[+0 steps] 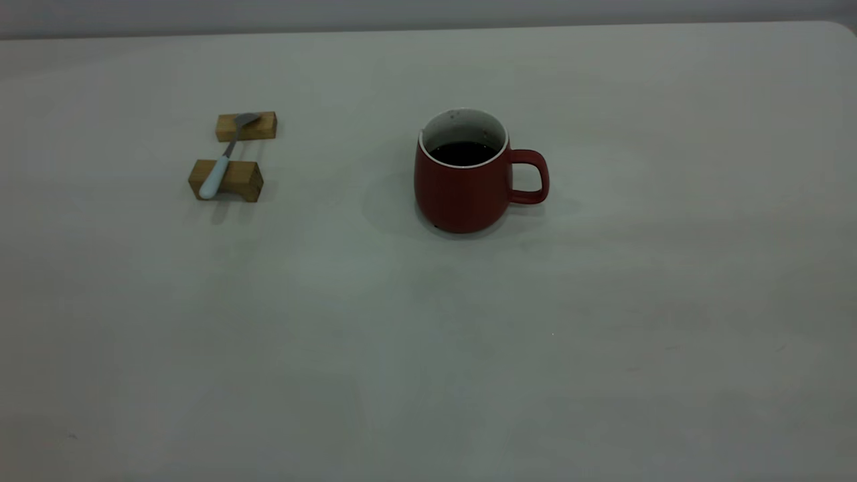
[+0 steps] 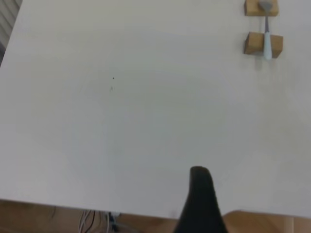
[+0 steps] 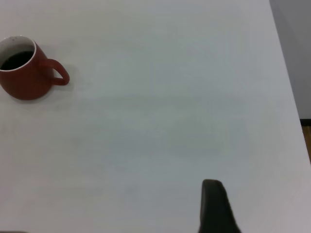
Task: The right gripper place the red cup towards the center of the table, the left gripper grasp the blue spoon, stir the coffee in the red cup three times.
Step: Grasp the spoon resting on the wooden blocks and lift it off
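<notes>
The red cup (image 1: 469, 184) stands upright near the middle of the table (image 1: 428, 348), its handle pointing right. Dark coffee (image 1: 462, 152) fills it partway. The blue spoon (image 1: 224, 159) lies across two wooden blocks at the left, its pale handle toward the front. Neither arm appears in the exterior view. In the left wrist view only a black tip of my left gripper (image 2: 200, 194) shows, far from the spoon (image 2: 266, 35). In the right wrist view a black tip of my right gripper (image 3: 214, 204) shows, well away from the cup (image 3: 24, 73) and its coffee (image 3: 14, 59).
Two tan wooden blocks (image 1: 246, 126) (image 1: 226, 179) carry the spoon; they also show in the left wrist view (image 2: 261, 7) (image 2: 262, 43). The table's edge (image 2: 146, 211) runs close to the left gripper, with floor and cables beyond. Another table edge (image 3: 291, 97) lies beside the right gripper.
</notes>
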Tool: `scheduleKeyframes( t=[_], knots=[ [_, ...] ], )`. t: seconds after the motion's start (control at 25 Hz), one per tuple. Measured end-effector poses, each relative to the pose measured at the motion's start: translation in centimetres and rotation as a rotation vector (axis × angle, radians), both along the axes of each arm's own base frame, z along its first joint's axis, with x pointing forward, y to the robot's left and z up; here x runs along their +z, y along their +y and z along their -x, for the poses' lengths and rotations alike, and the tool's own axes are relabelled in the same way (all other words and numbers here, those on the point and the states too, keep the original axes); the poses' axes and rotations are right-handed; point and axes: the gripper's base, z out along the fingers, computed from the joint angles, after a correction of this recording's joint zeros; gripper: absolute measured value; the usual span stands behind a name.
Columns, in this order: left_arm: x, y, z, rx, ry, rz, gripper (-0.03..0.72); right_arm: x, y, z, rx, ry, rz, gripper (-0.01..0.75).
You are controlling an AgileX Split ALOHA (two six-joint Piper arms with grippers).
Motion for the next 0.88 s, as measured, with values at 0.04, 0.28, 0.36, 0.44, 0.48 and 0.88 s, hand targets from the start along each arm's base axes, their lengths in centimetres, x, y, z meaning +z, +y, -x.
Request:
scheduleKeyframes(
  t=[0.04, 0.28, 0.36, 0.44, 0.48, 0.88],
  knots=[
    [0.3, 0.0, -1.3, -0.005, 0.010, -0.001, 0.666, 0.0, 0.0, 0.0, 0.000, 0.000, 0.000, 0.512],
    [-0.4, -0.6, -10.7, -0.030, 0.147, 0.041, 0.668, 0.0, 0.0, 0.0, 0.000, 0.000, 0.000, 0.512],
    [-1.5, -0.8, -13.6, -0.034, 0.191, 0.057, 0.668, 0.0, 0.0, 0.0, 0.000, 0.000, 0.000, 0.512],
    [-3.2, -0.9, -16.3, -0.038, 0.233, 0.071, 0.668, 0.0, 0.0, 0.0, 0.000, 0.000, 0.000, 0.512],
    [-3.9, -1.0, -17.3, -0.042, 0.241, 0.079, 0.668, 0.0, 0.0, 0.0, 0.000, 0.000, 0.000, 0.512],
    [-11.8, -3.0, -25.2, -0.099, 0.389, 0.107, 0.663, 0.0, 0.0, 0.0, 0.000, -0.001, 0.000, 0.511]
  ],
)
